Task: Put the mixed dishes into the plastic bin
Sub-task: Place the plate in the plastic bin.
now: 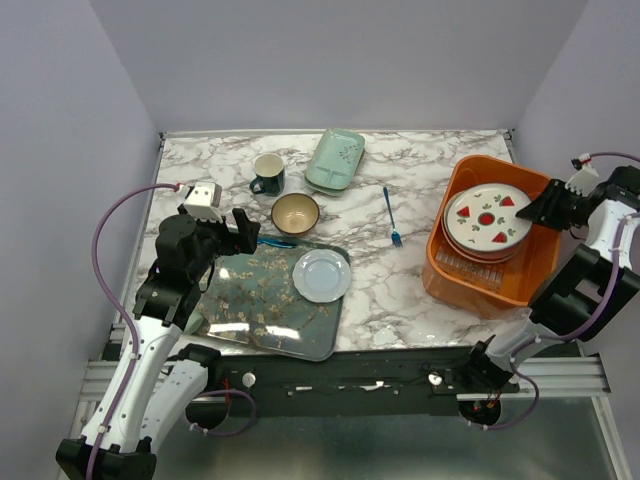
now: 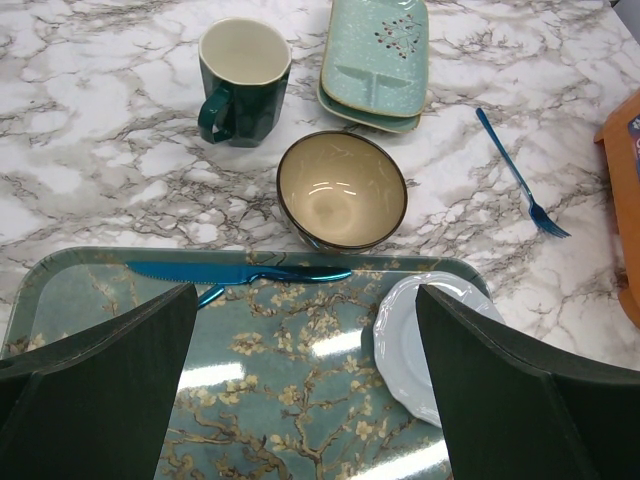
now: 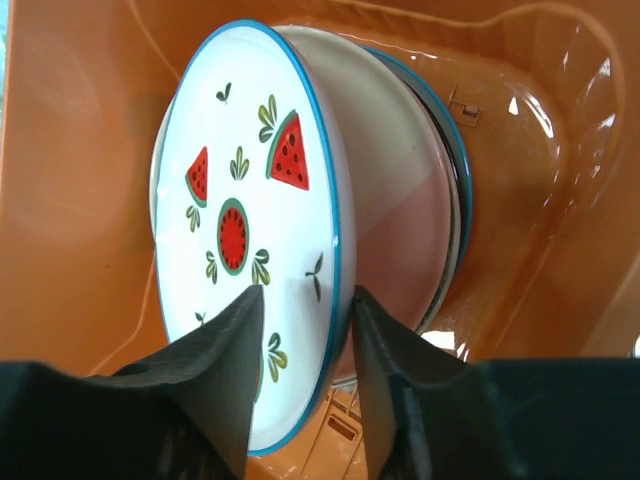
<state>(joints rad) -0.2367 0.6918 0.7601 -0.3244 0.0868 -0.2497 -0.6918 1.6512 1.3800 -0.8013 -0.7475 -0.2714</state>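
**Left end.** Left jaws: wide apart, holding nothing, poised over the left part of the flowered tray [image 1: 240, 305] at the near left of the marble desk [image 1: 400, 285].

**On the tray.**
- Blue knife [image 2: 240, 272]: flat along the far rim.
- Small pale plate [image 1: 321, 275]: at the tray's far right corner.

**Beyond the tray's far rim, on the bare desk.**
- Brown bowl [image 1: 296, 213]: upright, cream inside, just beside the tray rim and the knife.
- Dark green mug [image 1: 268, 173]: behind the bowl and slightly left, upright, handle to the left.
- Mint rectangular dish [image 1: 335, 158]: behind the bowl to the right, near the far edge. A second rim shows beneath it in the left wrist view. One dish or two: cannot tell.

**Mid-desk.** Blue fork [image 1: 391, 215]: lying alone, tines toward the near edge, well apart from the dishes and the bin.

**Right end.** Orange bin [image 1: 465, 290]: holds a stack of three plates toward its far side, with slotted floor showing in front.
- Top: white plate with red wedges [image 1: 487, 215].
- Beneath: cream-and-pink plate [image 3: 400, 200].
- Under that: teal-rimmed plate [image 3: 455, 140].

Right jaws: apart, astride the right edge of the white plate, one over the painted face, the other behind the rim. Contact with the plate: cannot tell.
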